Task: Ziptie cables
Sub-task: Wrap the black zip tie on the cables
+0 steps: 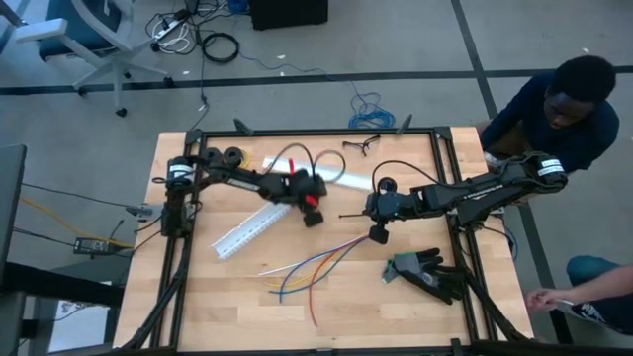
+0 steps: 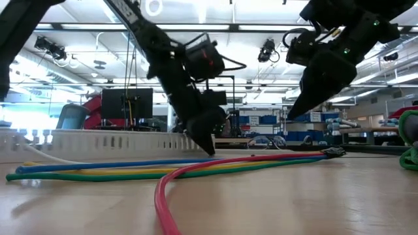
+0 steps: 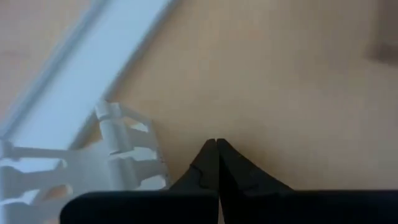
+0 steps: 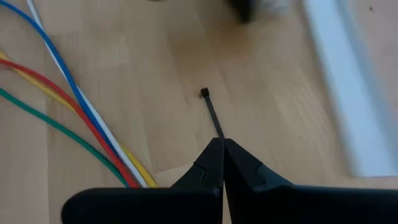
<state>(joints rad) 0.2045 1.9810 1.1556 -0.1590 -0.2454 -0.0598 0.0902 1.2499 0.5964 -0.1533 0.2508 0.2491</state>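
The cables [image 1: 312,267], blue, red, yellow, white and green, lie loose on the table's near middle [image 2: 130,171] [image 4: 74,106]. Their far ends come together close to my right gripper. The ziptie [image 4: 211,112] is a thin black strap and is held by my right gripper [image 1: 370,212] [image 4: 222,142], which is shut above the table at centre right [image 2: 290,116]. My left gripper [image 1: 315,220] [image 3: 216,142] is shut with nothing in it. It stands low over bare wood [image 2: 210,151], between a white slotted duct and the cables. My right gripper pinches the ziptie between its two fingertips at the strap [image 4: 217,134], away from the head. The fingers slant down toward the table's left and lie along the strap. The strap sticks out ahead of them, its small square head [image 4: 204,93] free.
A white slotted duct [image 1: 252,229] [image 3: 124,155] lies slantwise left of centre, with a flat white strip [image 1: 336,176] beyond it. A black and green glove [image 1: 427,272] lies at the near right. Black spools [image 1: 223,156] and a small bunch of black zipties lie at the far edge. A person [image 1: 554,109] stands beyond the right corner.
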